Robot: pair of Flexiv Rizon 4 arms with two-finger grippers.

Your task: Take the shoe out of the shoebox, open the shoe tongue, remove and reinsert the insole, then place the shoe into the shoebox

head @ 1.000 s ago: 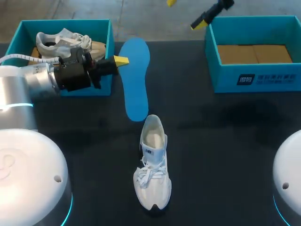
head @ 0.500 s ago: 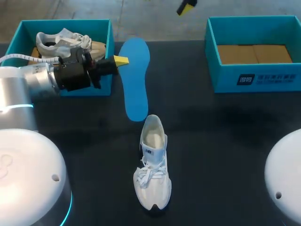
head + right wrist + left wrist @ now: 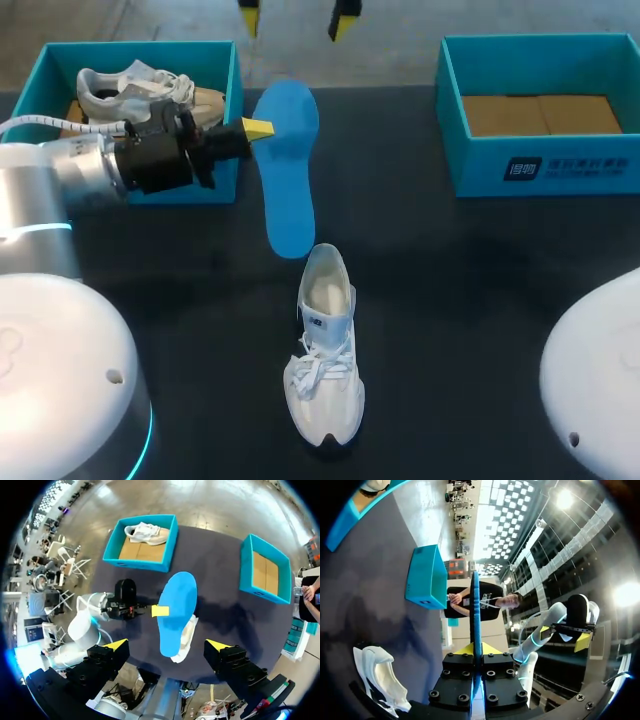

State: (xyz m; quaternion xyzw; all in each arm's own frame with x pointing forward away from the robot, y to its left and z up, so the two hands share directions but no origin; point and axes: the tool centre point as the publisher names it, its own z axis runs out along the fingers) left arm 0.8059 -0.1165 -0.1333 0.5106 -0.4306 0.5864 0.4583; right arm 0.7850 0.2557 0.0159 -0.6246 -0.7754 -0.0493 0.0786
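Observation:
My left gripper reaches in from the left, shut on the edge of a blue insole held flat above the table. In the left wrist view the insole stands edge-on, clamped between the fingers. Just below it the white shoe stands upright on the dark table, its opening facing up with nothing inside. My right gripper hangs high over the table's far edge, open and holding nothing. Its wrist view looks straight down on the insole and the shoe.
A teal shoebox at the back left holds a second white shoe. Another teal shoebox at the back right shows only its cardboard floor. Bare dark table lies between the shoe and the right box.
My right gripper has swung left along the top of the head view, from above the right box to above the insole. The left arm, insole and shoe have not moved.

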